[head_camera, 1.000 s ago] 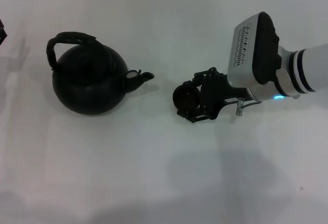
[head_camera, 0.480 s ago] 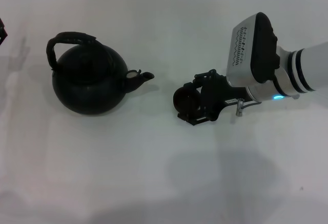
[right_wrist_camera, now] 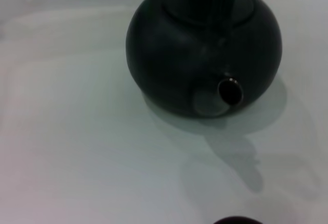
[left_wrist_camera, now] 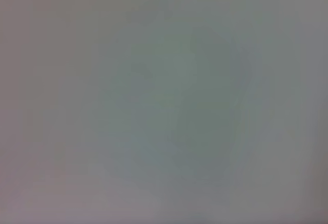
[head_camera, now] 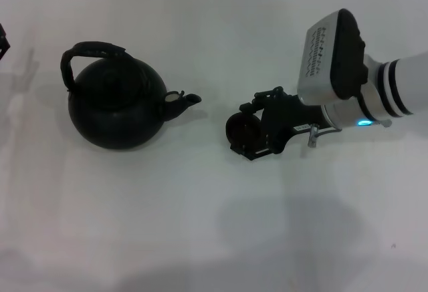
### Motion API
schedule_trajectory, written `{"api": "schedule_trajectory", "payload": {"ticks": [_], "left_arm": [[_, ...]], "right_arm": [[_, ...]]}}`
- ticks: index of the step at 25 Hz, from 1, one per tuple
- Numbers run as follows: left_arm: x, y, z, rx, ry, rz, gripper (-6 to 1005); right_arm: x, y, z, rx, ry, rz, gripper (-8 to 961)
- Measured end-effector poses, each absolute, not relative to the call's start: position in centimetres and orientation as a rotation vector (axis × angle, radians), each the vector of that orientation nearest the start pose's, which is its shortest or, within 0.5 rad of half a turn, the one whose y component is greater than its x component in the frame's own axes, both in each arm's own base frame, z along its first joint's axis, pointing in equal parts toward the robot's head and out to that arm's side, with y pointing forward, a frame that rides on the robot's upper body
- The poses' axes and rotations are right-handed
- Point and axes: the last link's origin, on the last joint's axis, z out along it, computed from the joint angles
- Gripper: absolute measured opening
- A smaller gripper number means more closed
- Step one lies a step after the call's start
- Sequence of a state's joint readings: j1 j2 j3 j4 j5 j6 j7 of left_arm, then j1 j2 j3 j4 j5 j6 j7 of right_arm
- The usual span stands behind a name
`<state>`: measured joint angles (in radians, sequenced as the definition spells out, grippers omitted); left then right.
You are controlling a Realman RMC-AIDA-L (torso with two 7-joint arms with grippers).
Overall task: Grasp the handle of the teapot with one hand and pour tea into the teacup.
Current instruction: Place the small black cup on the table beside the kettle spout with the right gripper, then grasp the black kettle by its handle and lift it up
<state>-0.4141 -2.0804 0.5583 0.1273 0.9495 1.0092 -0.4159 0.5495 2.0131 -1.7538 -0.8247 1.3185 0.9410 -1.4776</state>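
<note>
your right pincer (head_camera: pixel 249 133) is clamped around the teacup (head_camera: pixel 241 126) near the spout (head_camera: pixel 186 99), while the teapot (head_camera: pixel 117 103) sits on the tabletop (head_camera: pixel 200 225) toward your left arm's side, its untouched handle (head_camera: pixel 85 53) arching overhead.

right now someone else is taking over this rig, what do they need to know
Right gripper: at the teacup, fingers on either side of it; whether they clamp it cannot be told.
Left gripper: not in view; only a dark sliver shows at the head view's far left edge.
Teapot: upright on the table, to the robot's left of the cup, spout aimed at it with a gap between.
Handle: untouched.
Done: nothing poured.
Left: grasp handle, lift, pour into cup.
</note>
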Motion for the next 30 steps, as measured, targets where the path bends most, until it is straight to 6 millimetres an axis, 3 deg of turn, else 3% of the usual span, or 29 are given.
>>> {"api": "schedule_trajectory", "payload": {"ticks": [12,19,24,30], "left_arm": [[-38.6,32.0,1.4,-1.574,-0.728,-0.542,862],[-38.7,31.2,1.5,-1.573,-0.713,-0.558,861],[-38.8,29.3,1.6,-1.564,-0.683,-0.608,861],[-39.2,25.3,1.9,-1.529,-0.649,-0.687,861]], "right_arm": [[21.7,34.2,-8.5,-2.944,0.338,0.059,855],[21.2,34.6,-6.5,-2.896,0.35,0.171,855],[22.2,35.2,-4.1,-2.792,0.385,0.257,856],[24.0,35.4,-0.3,-2.636,0.382,0.456,856]]}}
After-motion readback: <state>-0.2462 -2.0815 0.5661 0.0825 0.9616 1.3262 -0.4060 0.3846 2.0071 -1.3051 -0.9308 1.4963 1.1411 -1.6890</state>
